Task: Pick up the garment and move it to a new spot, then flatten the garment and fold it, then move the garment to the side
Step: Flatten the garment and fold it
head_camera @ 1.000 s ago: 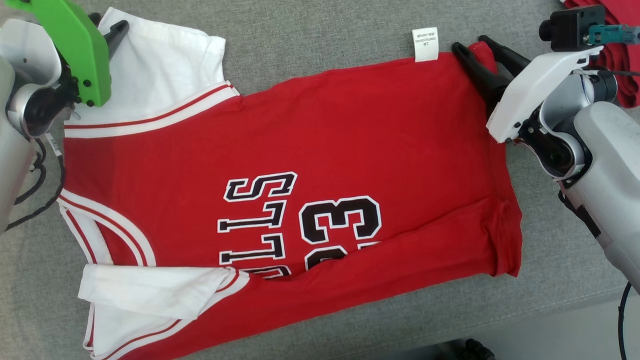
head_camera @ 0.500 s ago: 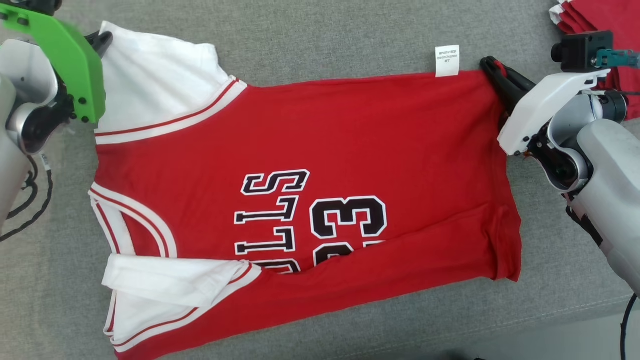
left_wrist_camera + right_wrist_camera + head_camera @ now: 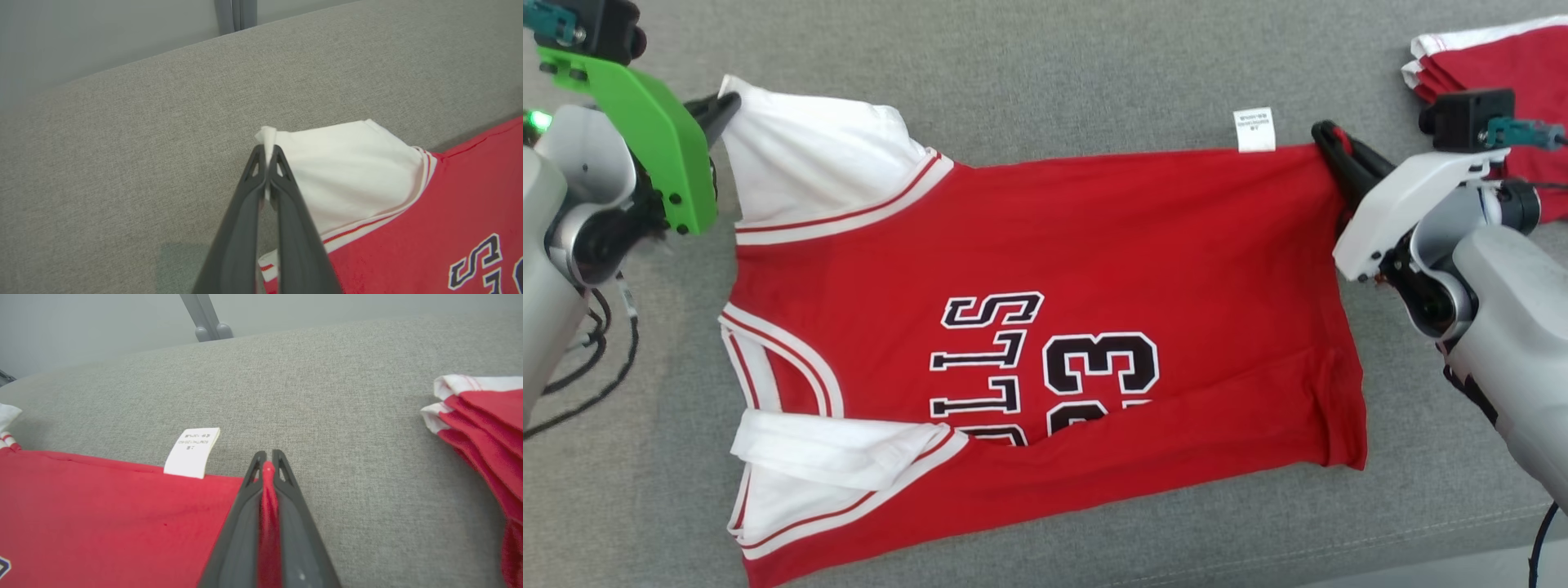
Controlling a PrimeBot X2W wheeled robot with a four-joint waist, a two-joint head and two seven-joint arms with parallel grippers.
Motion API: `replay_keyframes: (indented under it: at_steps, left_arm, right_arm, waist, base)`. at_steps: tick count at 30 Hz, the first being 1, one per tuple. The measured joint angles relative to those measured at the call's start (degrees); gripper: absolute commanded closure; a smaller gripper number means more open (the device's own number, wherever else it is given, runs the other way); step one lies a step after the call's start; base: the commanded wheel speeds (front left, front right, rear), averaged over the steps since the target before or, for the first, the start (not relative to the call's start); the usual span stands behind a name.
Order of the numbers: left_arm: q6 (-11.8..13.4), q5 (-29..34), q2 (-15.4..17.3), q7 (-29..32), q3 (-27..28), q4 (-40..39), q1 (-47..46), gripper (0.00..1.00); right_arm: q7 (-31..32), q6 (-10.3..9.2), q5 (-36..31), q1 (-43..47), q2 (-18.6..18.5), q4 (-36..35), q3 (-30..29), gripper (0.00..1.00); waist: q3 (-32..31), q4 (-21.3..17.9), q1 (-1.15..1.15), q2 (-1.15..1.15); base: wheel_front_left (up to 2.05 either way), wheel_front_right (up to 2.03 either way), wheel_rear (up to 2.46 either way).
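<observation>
The garment [image 3: 1045, 269] is a red jersey with white sleeves and black lettering, spread across the grey cushion. My left gripper [image 3: 727, 104] is shut on the tip of the far white sleeve [image 3: 347, 171]; the white cloth shows pinched between its fingertips [image 3: 267, 153]. My right gripper [image 3: 1327, 139] is shut on the jersey's far hem corner, with red cloth [image 3: 267, 506] squeezed between its fingers [image 3: 241, 522]. A white care label [image 3: 1254, 131] sticks out from the far edge, just left of the right gripper. The near side of the jersey is folded over, with the near sleeve [image 3: 841, 449] bunched.
A stack of folded red and white garments [image 3: 1486, 57] lies at the far right, close behind my right wrist. The grey cushion [image 3: 1045, 65] has bare room beyond the jersey. Its front edge runs along the bottom right [image 3: 1462, 531].
Both grippers have closed on the jersey's far corners. The jersey's far edge now sits lower and further right in the head view, and the folded stack has come further into sight.
</observation>
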State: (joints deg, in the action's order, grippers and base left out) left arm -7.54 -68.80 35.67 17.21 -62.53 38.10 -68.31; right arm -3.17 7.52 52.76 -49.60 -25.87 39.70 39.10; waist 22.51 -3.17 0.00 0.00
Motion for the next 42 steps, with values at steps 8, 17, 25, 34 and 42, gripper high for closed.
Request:
replay_keyframes:
  at_steps: [8,17,25,34,42]
  left_arm:
    - [0.0,-10.0,4.8,6.4,-2.3,-10.6,4.7,1.00]
    - [0.0,-19.1,11.5,14.3,-3.8,-22.0,9.7,1.00]
    - [0.0,-23.9,13.8,19.6,-5.9,-28.2,14.1,1.00]
    - [0.0,-24.4,13.4,21.6,-7.5,-29.7,17.2,1.00]
    - [0.0,-25.4,11.8,23.0,-8.2,-28.2,19.6,1.00]
  right_arm:
    - [-1.0,0.00,1.6,3.6,-1.9,-0.3,3.5,1.00]
    - [-1.5,0.00,4.0,6.9,-6.2,-1.7,8.2,1.00]
    - [-1.1,-0.01,6.2,7.1,-8.8,-1.7,12.6,1.00]
    - [3.9,0.00,10.0,6.8,-13.9,-6.7,20.6,1.00]
    - [9.5,0.00,11.8,4.0,-18.6,-10.5,28.3,1.00]
  waist:
    - [-5.9,1.2,0.00,0.00]
    - [-10.7,4.2,0.00,0.00]
    - [-12.6,7.2,0.00,0.00]
    - [-13.1,8.7,0.00,0.00]
    - [-12.7,7.7,0.00,0.00]
  base:
    - [0.00,0.00,0.00]
    - [0.00,0.00,0.00]
    - [0.00,0.00,0.00]
    - [0.00,0.00,0.00]
    - [0.00,0.00,0.00]
